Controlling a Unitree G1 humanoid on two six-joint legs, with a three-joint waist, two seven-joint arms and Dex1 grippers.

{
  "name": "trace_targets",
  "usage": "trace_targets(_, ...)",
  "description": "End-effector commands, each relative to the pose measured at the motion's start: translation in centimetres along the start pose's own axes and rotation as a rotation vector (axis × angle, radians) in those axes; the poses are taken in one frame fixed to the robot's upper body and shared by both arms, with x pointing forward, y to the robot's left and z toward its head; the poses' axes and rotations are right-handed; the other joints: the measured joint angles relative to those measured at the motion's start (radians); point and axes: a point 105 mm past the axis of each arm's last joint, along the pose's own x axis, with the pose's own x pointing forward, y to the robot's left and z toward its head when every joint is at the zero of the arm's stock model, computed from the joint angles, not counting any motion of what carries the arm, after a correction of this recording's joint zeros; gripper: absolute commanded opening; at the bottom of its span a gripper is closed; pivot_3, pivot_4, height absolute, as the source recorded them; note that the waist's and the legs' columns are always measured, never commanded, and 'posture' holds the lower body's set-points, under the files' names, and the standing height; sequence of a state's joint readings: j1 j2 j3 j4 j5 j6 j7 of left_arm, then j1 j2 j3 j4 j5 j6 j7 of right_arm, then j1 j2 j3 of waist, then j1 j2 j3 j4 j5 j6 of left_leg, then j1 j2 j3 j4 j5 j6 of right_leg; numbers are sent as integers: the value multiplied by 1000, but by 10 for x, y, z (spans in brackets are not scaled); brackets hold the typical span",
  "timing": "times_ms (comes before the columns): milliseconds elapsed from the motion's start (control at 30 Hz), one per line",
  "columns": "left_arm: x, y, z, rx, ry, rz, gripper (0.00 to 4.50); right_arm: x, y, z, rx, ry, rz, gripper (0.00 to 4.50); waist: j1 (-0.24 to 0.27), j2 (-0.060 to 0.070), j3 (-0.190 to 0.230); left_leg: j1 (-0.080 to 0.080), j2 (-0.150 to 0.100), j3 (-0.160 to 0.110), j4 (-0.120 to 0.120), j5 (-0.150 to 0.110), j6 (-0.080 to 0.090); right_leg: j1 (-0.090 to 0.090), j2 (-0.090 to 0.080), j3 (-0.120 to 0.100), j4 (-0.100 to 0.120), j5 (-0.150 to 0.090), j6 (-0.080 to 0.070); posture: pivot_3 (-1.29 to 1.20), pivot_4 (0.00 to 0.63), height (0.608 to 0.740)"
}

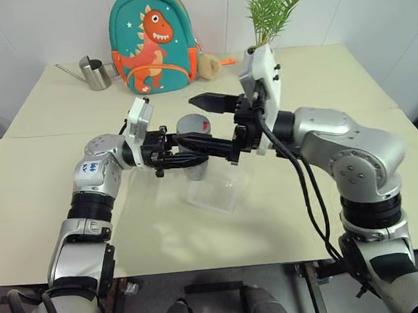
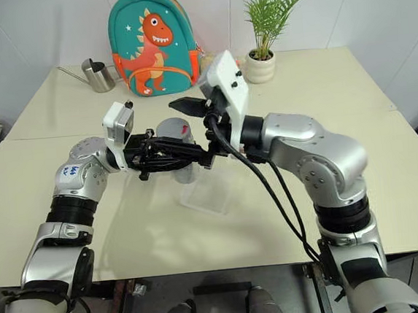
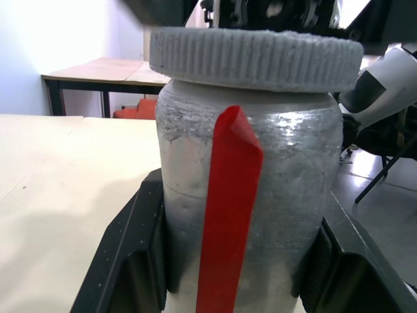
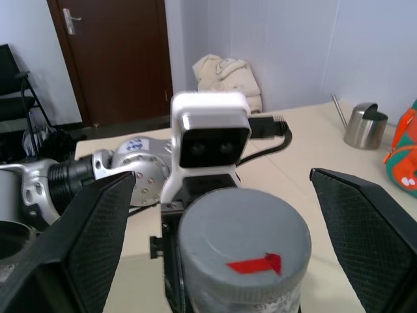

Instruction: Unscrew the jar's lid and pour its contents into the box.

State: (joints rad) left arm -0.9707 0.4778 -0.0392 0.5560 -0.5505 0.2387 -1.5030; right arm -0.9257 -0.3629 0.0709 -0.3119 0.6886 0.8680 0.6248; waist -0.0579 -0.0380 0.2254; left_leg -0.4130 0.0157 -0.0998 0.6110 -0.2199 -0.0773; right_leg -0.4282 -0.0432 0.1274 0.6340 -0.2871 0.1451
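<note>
Above table (image 1: 67,213) and box (image 1: 216,194), left jaws clamp the lidded jar (image 3: 251,195); right jaws gape around its lid (image 4: 244,244).

L claw (image 1: 194,152) clamped, R claw (image 4: 221,215) wide.

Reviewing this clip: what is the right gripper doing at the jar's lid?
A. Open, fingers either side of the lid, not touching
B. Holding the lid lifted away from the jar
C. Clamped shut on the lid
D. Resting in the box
A: the right gripper has its fingers spread wide of the lid, which sits on the jar held by the left gripper.
</note>
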Motion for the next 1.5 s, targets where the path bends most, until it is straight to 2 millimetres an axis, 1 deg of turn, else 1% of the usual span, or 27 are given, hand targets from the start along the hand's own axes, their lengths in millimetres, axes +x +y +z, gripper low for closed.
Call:
trace_targets(33,3,-15,13,65,-7,-139,1998,6,-1,18,-57,-66,22,4500,-1,0,0,0,0,0,0,0,0,0,0,0,0,0,0,0,150,740)
trace_targets(233,3,-16,12,62,2,-137,1998,16,-5,14,-51,-71,37,4500,-2,0,0,0,0,0,0,0,0,0,0,0,0,0,0,0,150,740)
trace_targets(467,2,-16,12,62,2,-127,1998,23,-2,12,-41,-83,60,4500,-2,0,0,0,0,0,0,0,0,0,0,0,1,0,0,0,150,740)
trace_targets(700,2,-16,12,64,2,-126,1998,23,-6,5,-32,-67,36,4500,-2,0,0,0,0,0,0,0,0,0,0,0,1,0,0,0,150,740)
trace_targets(833,2,-16,12,65,1,-126,1998,19,-12,1,-42,-49,9,4500,-2,0,0,0,0,0,0,0,0,0,0,0,1,0,0,0,150,740)
trace_targets(1067,2,-16,11,64,2,-121,1998,2,-21,1,-70,-15,-52,4500,-2,0,0,0,0,0,0,0,0,0,0,0,1,0,0,0,150,740)
trace_targets(1300,2,-16,10,64,1,-119,1998,-14,-24,-1,-90,21,-94,4500,-2,0,0,0,0,0,0,0,0,0,0,0,1,0,0,0,150,740)
trace_targets(1500,2,-15,10,65,1,-118,1998,-25,-25,2,-105,43,-121,4500,-1,0,0,0,0,0,0,0,0,0,0,0,0,0,0,0,150,740)
